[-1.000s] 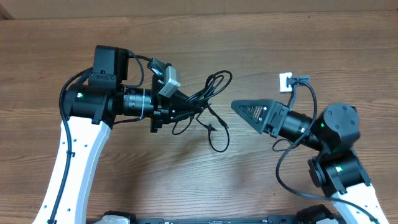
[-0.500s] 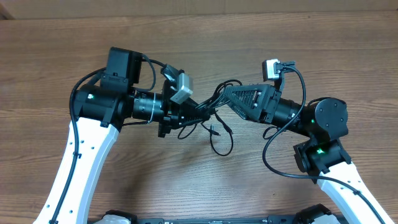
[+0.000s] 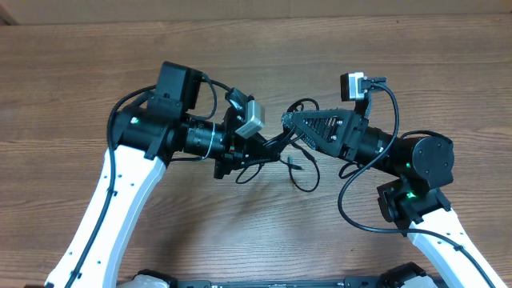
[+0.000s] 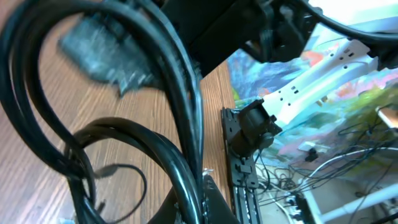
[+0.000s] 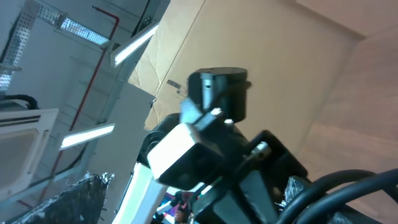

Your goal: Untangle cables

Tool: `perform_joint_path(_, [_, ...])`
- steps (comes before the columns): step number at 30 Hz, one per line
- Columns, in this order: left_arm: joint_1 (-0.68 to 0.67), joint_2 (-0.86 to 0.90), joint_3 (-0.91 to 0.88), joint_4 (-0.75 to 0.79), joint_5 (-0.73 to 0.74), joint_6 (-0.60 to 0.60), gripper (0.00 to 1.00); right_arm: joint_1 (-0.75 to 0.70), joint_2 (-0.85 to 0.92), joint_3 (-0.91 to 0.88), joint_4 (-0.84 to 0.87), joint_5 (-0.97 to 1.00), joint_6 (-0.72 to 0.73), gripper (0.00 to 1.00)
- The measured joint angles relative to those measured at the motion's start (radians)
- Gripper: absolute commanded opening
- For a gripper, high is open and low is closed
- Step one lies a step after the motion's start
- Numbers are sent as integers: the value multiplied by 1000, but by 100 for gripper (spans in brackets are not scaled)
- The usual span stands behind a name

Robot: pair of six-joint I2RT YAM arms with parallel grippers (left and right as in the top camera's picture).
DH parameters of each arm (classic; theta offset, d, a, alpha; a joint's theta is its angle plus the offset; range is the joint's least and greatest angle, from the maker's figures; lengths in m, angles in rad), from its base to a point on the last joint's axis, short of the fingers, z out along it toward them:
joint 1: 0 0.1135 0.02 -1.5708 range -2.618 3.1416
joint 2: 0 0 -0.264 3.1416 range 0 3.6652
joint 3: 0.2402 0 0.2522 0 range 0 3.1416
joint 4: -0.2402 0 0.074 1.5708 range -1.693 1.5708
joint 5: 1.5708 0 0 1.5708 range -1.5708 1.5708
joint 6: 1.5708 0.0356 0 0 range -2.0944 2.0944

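Cables (image 3: 278, 142): one black bunch, mid-counter (image 3: 416, 56), loops not yet separated. Left pincer (image 3: 258, 149) clamped on the bunch. Right pincer (image 3: 288, 120) at its other end (wide open, not yet gripping). Progress: early; pulling apart left to do.

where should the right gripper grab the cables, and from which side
Probably take the cables at the loops that stick out free just past the left gripper. Come in from the robot's right, where the right gripper is. The left gripper is shut on the bundle from the other side, so pulling away from it should spread the strands.
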Motion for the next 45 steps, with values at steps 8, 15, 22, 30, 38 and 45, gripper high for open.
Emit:
perform_joint_path(8, [0,97,5,-62,-7,3,4,-7,113,0,-13,51,-81,59])
perform_joint_path(15, [0,115,5,-109,-14,19,4,-53,200,0,-12,34,-174,59])
perform_joint_path(22, [0,115,5,-106,-14,67,4,-53,216,0,-7,-110,-189,54])
perform_joint_path(30, [16,115,5,-100,-50,85,4,-89,216,0,-76,-225,-214,71])
perform_joint_path(38, [74,115,5,-94,-40,85,4,-126,217,0,-204,-243,-250,72])
perform_joint_path(45, [72,115,5,-94,-39,85,4,-126,217,0,-119,-259,-195,71])
